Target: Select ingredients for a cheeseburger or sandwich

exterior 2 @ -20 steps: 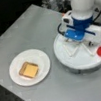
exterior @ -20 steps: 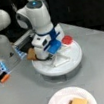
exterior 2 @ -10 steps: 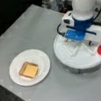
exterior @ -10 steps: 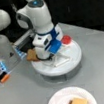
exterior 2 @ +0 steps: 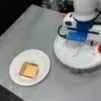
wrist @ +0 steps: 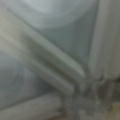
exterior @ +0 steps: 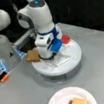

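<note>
gripper [exterior 2: 80, 43] over divided tray [exterior 2: 77, 61] | plate [exterior 2: 39, 58] at its left

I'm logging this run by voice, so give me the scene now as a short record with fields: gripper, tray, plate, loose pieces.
gripper: gripper down in the white divided tray, fingertips hidden behind the hand; wrist view shows only tray dividers
tray: on the grey table, red disc at its rim, tan bread square at its edge on a front view's left
plate: white paper plate holds a tan bread square with yellow cheese square on top
sandwich so far: bread and cheese only, no patty or lettuce visible
</note>
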Controlling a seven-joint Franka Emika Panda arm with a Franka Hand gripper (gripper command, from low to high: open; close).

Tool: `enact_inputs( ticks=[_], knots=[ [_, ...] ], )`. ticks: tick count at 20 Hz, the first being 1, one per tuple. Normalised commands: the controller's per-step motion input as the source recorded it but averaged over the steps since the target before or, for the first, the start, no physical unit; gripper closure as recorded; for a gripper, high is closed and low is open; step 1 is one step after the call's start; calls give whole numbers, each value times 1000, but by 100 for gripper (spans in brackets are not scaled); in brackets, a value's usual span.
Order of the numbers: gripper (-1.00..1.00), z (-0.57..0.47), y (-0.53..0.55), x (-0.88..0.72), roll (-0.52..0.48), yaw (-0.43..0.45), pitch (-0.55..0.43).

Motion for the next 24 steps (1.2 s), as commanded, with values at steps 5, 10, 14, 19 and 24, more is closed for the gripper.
enact_inputs(
  ticks=[5,10,14,19,24],
  knots=[
    [-100,-127,100,-94,114,365,-10],
    [-100,-110,123,-74,118,307,-1],
    [-100,-83,107,-82,111,257,11],
    [-100,-31,91,-122,100,259,34],
    [-100,0,84,-155,99,278,44]
  ],
)
